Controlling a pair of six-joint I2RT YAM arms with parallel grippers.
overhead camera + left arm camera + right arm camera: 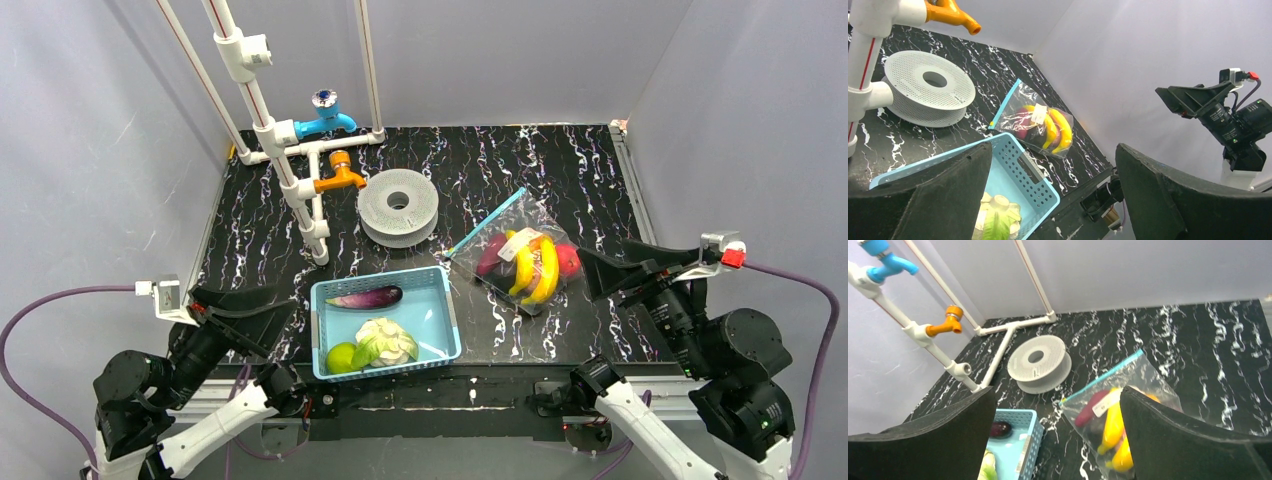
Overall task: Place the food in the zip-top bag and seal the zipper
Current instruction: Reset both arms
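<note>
The zip-top bag lies flat on the table, right of centre. In it are yellow bananas, a red apple and a maroon piece. Its zipper runs straight along the far-left edge. A purple eggplant, white cauliflower and a green piece lie in the light-blue basket. My left gripper is open, left of the basket. My right gripper is open, just right of the bag, holding nothing.
A white perforated spool lies behind the basket. A white pipe frame with a blue tap and an orange tap stands at the back left. Grey walls close in the black marbled table.
</note>
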